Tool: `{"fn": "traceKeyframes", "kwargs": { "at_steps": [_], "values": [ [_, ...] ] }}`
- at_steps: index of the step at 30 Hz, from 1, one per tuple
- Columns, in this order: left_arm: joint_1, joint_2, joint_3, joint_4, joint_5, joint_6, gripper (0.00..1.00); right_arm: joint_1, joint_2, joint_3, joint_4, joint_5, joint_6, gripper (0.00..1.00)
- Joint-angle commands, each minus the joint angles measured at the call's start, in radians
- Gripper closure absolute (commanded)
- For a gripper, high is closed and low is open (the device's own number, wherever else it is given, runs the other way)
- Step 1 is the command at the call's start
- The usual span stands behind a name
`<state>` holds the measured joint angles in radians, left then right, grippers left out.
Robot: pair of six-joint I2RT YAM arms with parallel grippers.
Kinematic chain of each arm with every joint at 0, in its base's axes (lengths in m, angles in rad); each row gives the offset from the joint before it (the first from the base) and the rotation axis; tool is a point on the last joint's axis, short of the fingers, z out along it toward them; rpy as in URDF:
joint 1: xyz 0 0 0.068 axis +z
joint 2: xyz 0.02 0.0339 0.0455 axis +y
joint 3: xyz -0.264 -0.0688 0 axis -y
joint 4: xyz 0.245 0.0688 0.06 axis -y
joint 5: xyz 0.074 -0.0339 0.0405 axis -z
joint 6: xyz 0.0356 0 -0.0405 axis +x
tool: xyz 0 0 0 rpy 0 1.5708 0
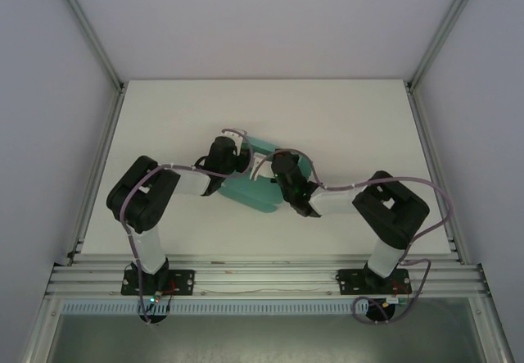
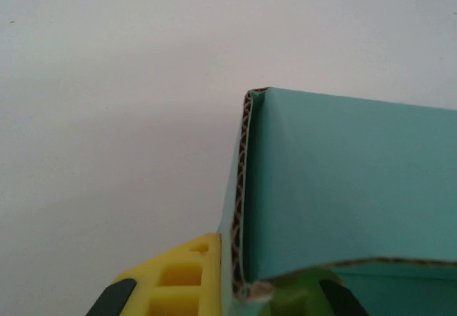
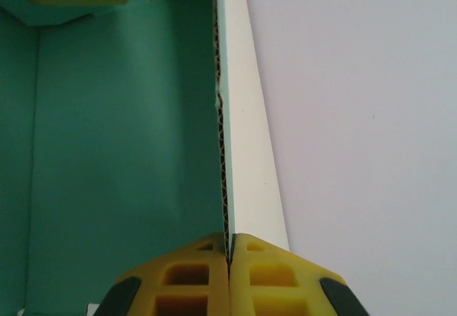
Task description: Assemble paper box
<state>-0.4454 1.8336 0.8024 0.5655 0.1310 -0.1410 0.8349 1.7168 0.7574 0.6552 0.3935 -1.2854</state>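
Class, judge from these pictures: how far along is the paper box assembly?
Done: the paper box has side walls folded upright. In hand: the left gripper and right gripper each pinch a wall edge. To do: the top looks open; closing probably remains.

I'm seeing the paper box (image 3: 121,138) as matt teal card, smooth on its face. Its cut edge is showing a brown fluted core, so it's reading as corrugated, and the outer skin is looking pale and just as dull. The right gripper's fingers (image 3: 193,280) are looking like moulded yellow plastic, hollow-celled, with black insets. The table (image 1: 344,125) is showing white, smooth and matt. The rails (image 1: 262,277) at its near edge are looking like ribbed bare metal with a soft sheen.
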Motion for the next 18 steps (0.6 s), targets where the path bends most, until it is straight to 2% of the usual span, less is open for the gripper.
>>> {"fn": "traceKeyframes", "kwargs": {
  "at_steps": [1, 4, 8, 10, 11, 12, 13, 14, 15, 18],
  "values": [
    [0.013, 0.041, -0.001, -0.016, -0.051, -0.015, 1.00, 0.004, -0.027, 0.006, -0.092, -0.036, 0.061, 1.00],
    [0.006, 0.033, -0.033, 0.021, -0.067, 0.011, 1.00, 0.004, -0.046, 0.011, -0.099, -0.034, 0.108, 0.90],
    [0.000, 0.002, -0.061, 0.042, 0.002, 0.023, 1.00, 0.004, -0.114, 0.025, -0.180, -0.033, 0.229, 0.61],
    [-0.001, -0.015, -0.077, 0.065, 0.055, 0.030, 1.00, 0.005, -0.191, 0.014, -0.253, -0.071, 0.328, 0.54],
    [0.000, -0.022, -0.089, 0.083, 0.074, 0.031, 1.00, 0.004, -0.238, 0.005, -0.300, -0.109, 0.384, 0.43],
    [-0.001, -0.030, -0.105, 0.104, 0.091, 0.039, 1.00, 0.004, -0.297, -0.006, -0.356, -0.156, 0.450, 0.26],
    [-0.001, -0.035, -0.119, 0.126, 0.104, 0.045, 1.00, 0.004, -0.353, -0.022, -0.400, -0.203, 0.510, 0.22],
    [-0.002, -0.041, -0.132, 0.144, 0.116, 0.051, 1.00, 0.005, -0.409, -0.041, -0.436, -0.250, 0.565, 0.07],
    [-0.003, -0.046, -0.144, 0.163, 0.131, 0.060, 1.00, 0.001, -0.474, -0.067, -0.453, -0.298, 0.631, 0.00],
    [-0.015, -0.061, -0.181, 0.233, 0.176, 0.081, 1.00, -0.025, -0.626, -0.141, -0.447, -0.400, 0.789, 0.00]
  ]
}}
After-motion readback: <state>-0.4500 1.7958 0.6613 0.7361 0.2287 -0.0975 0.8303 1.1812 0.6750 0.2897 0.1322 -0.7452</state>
